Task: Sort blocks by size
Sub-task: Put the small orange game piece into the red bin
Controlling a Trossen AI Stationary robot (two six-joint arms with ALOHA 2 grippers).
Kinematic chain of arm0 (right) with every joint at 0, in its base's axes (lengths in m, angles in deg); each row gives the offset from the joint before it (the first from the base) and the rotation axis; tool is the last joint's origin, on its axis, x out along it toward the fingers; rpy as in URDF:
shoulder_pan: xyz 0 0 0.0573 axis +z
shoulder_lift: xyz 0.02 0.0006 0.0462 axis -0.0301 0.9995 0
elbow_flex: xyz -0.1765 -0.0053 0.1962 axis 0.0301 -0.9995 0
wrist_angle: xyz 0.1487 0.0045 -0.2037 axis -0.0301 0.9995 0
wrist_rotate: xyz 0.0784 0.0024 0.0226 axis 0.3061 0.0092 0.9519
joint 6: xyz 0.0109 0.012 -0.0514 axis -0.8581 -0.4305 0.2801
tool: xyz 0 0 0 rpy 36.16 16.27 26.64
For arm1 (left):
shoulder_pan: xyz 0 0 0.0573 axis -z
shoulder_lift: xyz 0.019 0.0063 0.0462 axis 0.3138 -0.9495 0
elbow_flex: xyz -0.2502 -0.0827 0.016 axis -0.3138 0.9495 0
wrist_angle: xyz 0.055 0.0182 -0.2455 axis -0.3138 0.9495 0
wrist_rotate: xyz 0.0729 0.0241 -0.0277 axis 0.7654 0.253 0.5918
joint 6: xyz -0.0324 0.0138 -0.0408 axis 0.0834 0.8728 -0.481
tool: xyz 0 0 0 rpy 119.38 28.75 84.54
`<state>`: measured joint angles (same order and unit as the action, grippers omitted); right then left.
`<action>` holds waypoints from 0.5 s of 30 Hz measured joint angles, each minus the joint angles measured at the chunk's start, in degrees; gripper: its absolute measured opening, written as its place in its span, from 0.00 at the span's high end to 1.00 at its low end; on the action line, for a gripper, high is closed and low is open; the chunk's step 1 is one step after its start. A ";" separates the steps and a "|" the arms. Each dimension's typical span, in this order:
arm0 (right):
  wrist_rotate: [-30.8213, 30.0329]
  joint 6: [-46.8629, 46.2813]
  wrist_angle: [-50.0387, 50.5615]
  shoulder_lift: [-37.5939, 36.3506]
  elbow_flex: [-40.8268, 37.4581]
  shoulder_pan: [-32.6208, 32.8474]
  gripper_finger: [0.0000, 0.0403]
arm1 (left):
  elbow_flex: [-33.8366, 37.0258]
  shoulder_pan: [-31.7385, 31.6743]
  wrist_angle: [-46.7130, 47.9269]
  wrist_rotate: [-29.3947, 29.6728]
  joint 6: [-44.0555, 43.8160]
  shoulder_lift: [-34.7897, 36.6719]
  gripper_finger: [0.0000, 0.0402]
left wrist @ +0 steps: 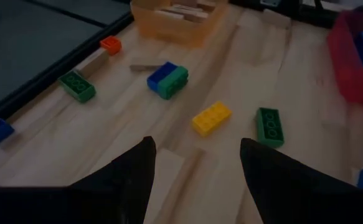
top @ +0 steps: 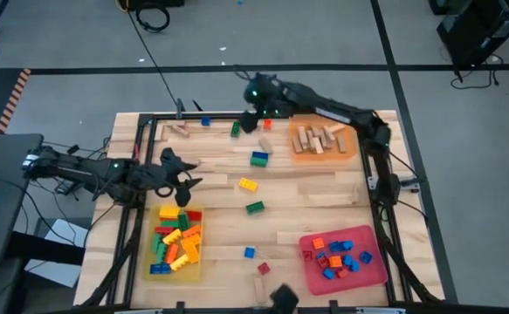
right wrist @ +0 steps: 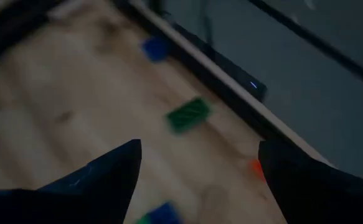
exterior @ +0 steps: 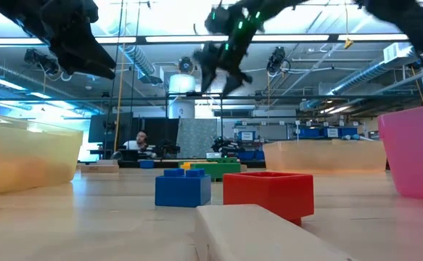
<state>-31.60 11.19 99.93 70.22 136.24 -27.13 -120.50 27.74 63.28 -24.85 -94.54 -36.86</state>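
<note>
1. Wooden worktop (top: 315, 187) with black frame along the edges.
2. Three trays: yellow tray (top: 177, 241) at left front holding mixed bricks, red tray (top: 341, 255) at right front holding small red and blue bricks, orange tray (top: 322, 139) at the back holding tan wooden pieces.
3. Right gripper (top: 252, 118) raised near the back edge, fingers spread, holding nothing.
4. Left gripper (top: 184, 181) raised over the worktop behind the yellow tray, fingers spread, empty.
5. Loose blocks mid-worktop: blue-and-green brick (top: 259, 158), yellow brick (top: 248, 184), green brick (top: 254, 208), each apart.
</note>
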 joint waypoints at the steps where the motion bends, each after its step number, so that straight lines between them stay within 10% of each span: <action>1: 0.01 -1.33 1.22 1.72 1.54 -1.28 0.16 | 0.00 -0.20 -0.05 -0.01 -0.01 -0.03 0.40; 15: 2.25 -6.72 2.57 18.10 5.29 -11.43 0.28 | 0.00 -1.27 -3.01 0.13 -4.57 -0.52 0.40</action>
<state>-29.35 4.47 102.50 88.32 141.52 -38.56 -120.50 26.48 60.27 -24.71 -99.11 -37.38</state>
